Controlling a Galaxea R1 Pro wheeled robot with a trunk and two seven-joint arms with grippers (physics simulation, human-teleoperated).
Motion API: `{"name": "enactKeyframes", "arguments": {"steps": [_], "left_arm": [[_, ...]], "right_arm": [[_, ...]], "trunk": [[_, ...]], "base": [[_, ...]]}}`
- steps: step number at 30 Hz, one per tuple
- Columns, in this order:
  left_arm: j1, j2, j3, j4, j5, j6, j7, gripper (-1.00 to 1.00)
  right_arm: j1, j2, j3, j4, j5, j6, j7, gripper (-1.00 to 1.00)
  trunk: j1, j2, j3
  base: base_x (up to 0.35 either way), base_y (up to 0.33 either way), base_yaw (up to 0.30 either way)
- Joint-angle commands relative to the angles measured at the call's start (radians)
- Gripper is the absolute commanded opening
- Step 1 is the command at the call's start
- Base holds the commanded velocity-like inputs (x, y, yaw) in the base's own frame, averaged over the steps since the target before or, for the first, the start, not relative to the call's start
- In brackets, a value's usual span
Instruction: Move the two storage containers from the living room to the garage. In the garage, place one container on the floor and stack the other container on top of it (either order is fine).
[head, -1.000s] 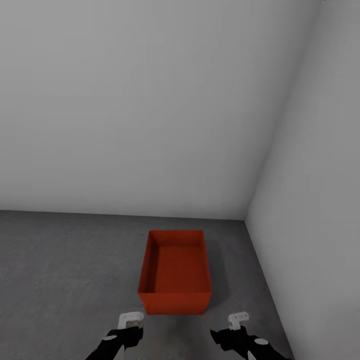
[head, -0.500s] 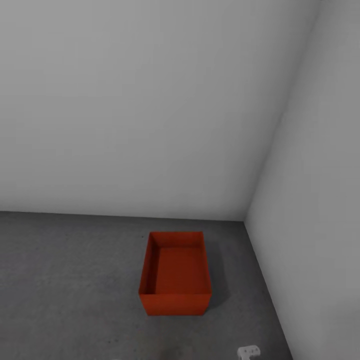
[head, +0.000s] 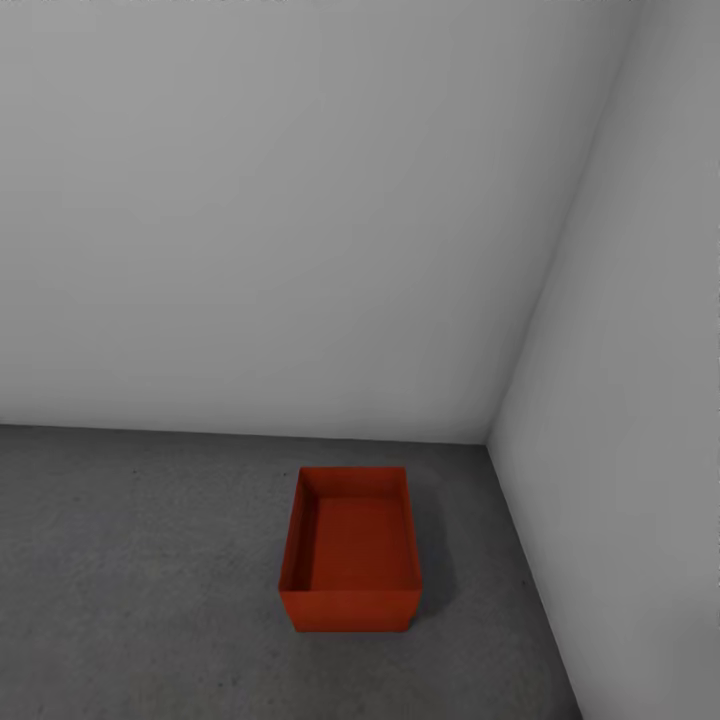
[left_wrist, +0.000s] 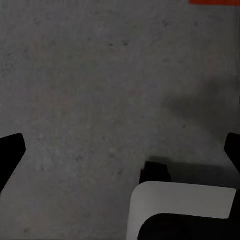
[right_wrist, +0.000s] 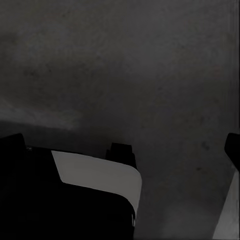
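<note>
Head view: one red-orange storage container sits upright and open-topped on the dark grey concrete floor, near the garage's right-hand corner, clear of both white-grey walls.

Left wrist view: the left gripper has its dark fingertips spread wide at opposite edges, holding nothing above bare floor; a sliver of the container shows at the frame's rim.

Right wrist view: the right gripper is likewise spread wide, empty over shadowed concrete.

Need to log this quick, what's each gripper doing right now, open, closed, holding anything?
Left gripper: open, empty, over the concrete floor.
Right gripper: open, empty, over the same floor.
</note>
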Motion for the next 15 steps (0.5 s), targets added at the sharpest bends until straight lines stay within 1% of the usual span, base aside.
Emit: {"name": "enactKeyframes", "arguments": {"steps": [1,3,4,5,7,9,12,15], "left_arm": [[0.004,0.001,-0.006,0.004,0.009,-0.030,-0.004,1.00],[0.010,0.004,-0.006,0.005,0.008,-0.042,-0.015,1.00],[0.014,0.005,-0.006,0.005,0.007,-0.047,-0.030,1.00],[0.015,0.005,-0.006,0.005,0.007,-0.049,-0.041,1.00],[0.019,0.007,-0.006,0.005,0.006,-0.053,-0.087,1.00],[0.021,0.008,-0.006,0.005,0.007,-0.054,-0.108,1.00],[0.022,0.008,-0.005,0.004,0.008,-0.052,-0.123,1.00],[0.022,0.007,-0.005,0.003,0.009,-0.051,-0.125,1.00]], "right_arm": [[-0.001,-0.016,0.007,0.004,0.006,-0.023,0.004,1.00],[-0.001,-0.026,0.006,0.004,0.006,-0.037,0.006,1.00],[-0.001,-0.029,0.006,0.004,0.006,-0.042,0.006,1.00],[-0.001,-0.031,0.006,0.004,0.006,-0.044,0.006,1.00],[-0.001,-0.034,0.006,0.004,0.006,-0.049,0.007,1.00],[-0.001,-0.034,0.006,0.004,0.007,-0.051,0.007,1.00],[-0.001,-0.033,0.006,0.004,0.013,-0.052,0.006,1.00],[-0.001,-0.033,0.006,0.004,0.017,-0.052,0.004,1.00]], "trunk": [[-0.004,0.007,0.002],[-0.012,0.021,0.009],[-0.015,0.028,0.012],[-0.019,0.035,0.015],[-0.027,0.049,0.021],[-0.035,0.063,0.027],[-0.046,0.084,0.037],[-0.058,0.105,0.046]], "base": [[0.000,0.000,0.000],[0.000,0.000,0.000],[0.000,0.000,0.000],[0.000,0.000,0.000],[0.000,0.000,0.000],[0.000,0.000,0.000],[0.000,0.000,0.000],[0.000,0.000,0.000]]}}
